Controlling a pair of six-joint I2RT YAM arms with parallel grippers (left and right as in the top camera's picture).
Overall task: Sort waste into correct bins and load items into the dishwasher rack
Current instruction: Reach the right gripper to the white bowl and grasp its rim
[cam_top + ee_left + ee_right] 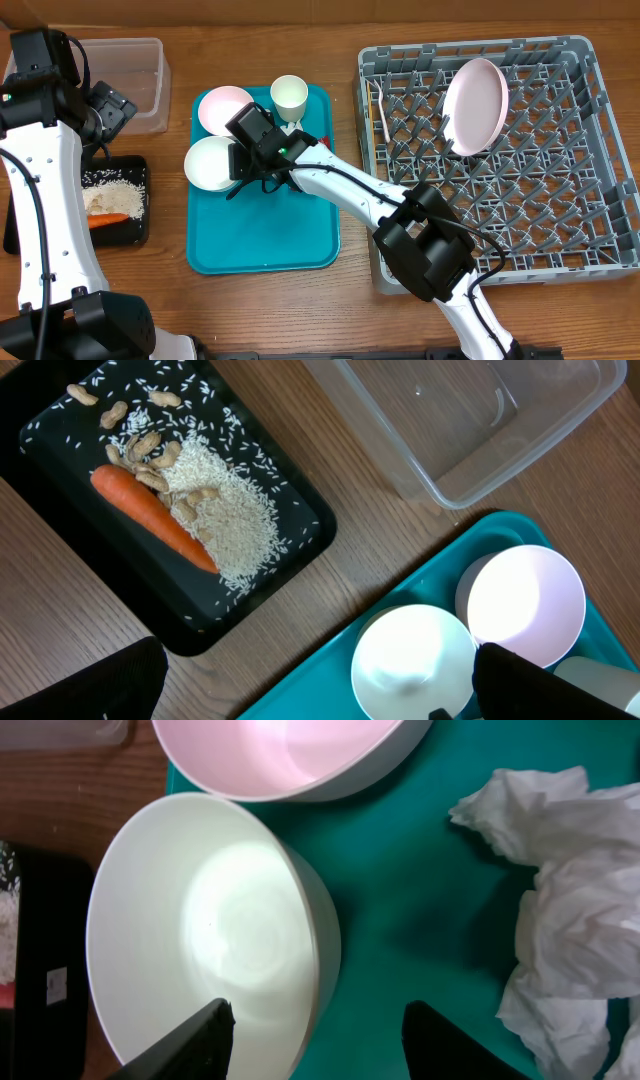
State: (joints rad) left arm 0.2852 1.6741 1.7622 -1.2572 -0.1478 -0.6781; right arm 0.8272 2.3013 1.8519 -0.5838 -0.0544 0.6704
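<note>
While the right tool (315, 1035) is held half-wide over the teal tray (270, 240), its 2 fingers are seen astride 1 wall of the white bowl (210, 162). 1 finger is inside the bowl and the other is outside, above the tray. A gap is left on each side of the wall, so nothing is gripped. A pink bowl (225, 105) is set just beside the white bowl on the same tray, and a small white cup (289, 95) is stood upright near the tray's rear edge, close to the pink bowl. Crumpled white tissue (560, 900) is also carried by the tray, a little apart from the white bowl. To the left, on the counter (300, 320), a black tray (170, 590) is filled with an orange carrot (150, 515), a heap of white rice (235, 520) with loose grains scattered around it, and beige nuts (140, 450) piled against the carrot. A clear tub (450, 430) is placed behind the black tray, and the wood is seen through its bottom. The left tool (320, 695) is held wide, with nothing between its fingers, above the gap between the black tray and the teal tray. At the right, the grey rack (560, 230) is loaded with 1 pale pink plate (475, 105), propped tilted among the pegs in its rear half. A thin utensil (380, 112) is laid along the rack's left side.
</note>
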